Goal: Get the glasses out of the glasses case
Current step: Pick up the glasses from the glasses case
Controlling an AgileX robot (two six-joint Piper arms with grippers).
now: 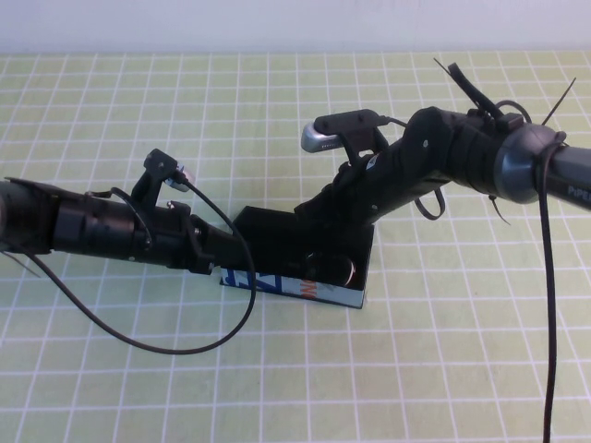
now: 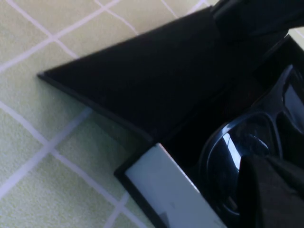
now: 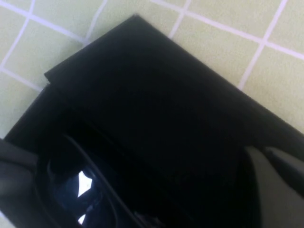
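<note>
One glasses case (image 1: 305, 277) lay open on the checked table (image 1: 111, 111), its flat black lid (image 1: 268, 226) folded back on the far side. One pair of glasses (image 2: 247, 156) sat inside the case, dark lenses up. Two grippers were at the case. The right gripper (image 1: 323, 219) reached into it from the far right, fingers pressed together at the lid. The left gripper (image 1: 217, 263) sat at the case's left end; whether its fingers were spread could not be told.

High camera looks down; wrist cameras crowd the glasses case (image 1: 305, 277).
</note>
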